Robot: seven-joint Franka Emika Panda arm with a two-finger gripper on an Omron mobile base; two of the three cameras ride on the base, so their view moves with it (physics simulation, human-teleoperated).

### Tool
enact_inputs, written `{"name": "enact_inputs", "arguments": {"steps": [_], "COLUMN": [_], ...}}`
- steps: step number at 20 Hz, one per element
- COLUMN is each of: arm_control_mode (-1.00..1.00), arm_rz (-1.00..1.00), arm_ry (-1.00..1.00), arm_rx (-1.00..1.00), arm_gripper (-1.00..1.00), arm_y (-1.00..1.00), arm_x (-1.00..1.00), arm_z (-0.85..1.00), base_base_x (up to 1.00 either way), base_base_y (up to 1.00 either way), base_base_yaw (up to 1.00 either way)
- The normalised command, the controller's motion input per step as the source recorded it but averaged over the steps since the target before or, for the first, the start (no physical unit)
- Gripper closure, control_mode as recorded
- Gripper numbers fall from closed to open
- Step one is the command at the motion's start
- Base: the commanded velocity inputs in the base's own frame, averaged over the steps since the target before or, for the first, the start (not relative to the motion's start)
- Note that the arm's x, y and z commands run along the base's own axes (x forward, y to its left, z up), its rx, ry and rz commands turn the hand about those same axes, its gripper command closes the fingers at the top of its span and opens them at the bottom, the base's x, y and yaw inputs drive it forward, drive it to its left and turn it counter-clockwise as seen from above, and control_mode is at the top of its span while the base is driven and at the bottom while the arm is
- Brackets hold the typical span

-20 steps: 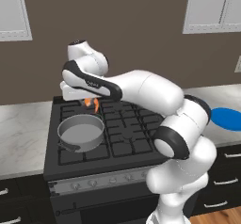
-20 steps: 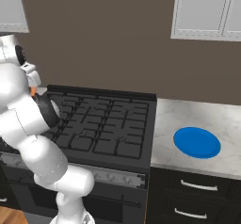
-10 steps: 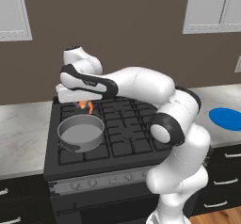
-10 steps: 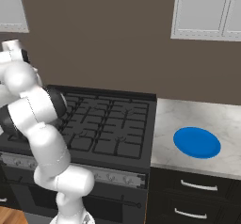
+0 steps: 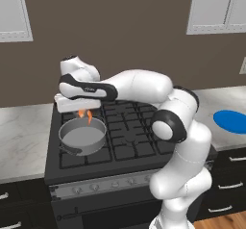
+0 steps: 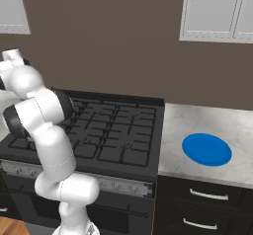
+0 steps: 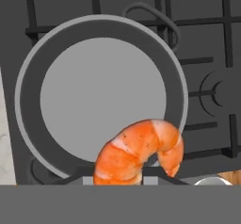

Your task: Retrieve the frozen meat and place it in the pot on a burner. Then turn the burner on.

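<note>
Shrimp (image 7: 140, 153) is pinched in my hand (image 5: 85, 114), hanging over the back of the pot's opening rather than its middle (a small target). Letting go now, I judge it could clip the rim and bounce onto the stove (image 5: 129, 141).

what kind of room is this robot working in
A home-style kitchen, rendered rather than real. A black gas range with cast-iron grates sits between pale marble-look counters, with white wall cabinets above. A shallow round grey metal pot stands on the range.
</note>
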Motion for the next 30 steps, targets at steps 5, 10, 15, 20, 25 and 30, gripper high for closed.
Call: {"name": "enact_inputs", "arguments": {"steps": [5,10,15,20,25,30], "arm_control_mode": [-1.00,-1.00,-1.00,-1.00,-1.00,-1.00], "arm_rz": [0.00,0.00,0.00,0.00,0.00,0.00], "arm_ry": [0.01,0.00,0.00,0.00,0.00,0.00], "arm_rx": [0.00,0.00,0.00,0.00,0.00,0.00], "arm_gripper": [1.00,1.00,1.00,1.00,1.00,1.00], "arm_y": [0.00,0.00,0.00,0.00,0.04,0.06], "arm_x": [0.00,0.00,0.23,0.28,0.13,0.07], "arm_z": [-0.41,-0.39,-0.06,-0.02,-0.15,-0.25], "base_base_x": [0.00,0.00,0.00,0.00,0.00,0.00], "base_base_y": [0.00,0.00,0.00,0.00,0.00,0.00], "base_base_yaw": [0.00,0.00,0.00,0.00,0.00,0.00]}}
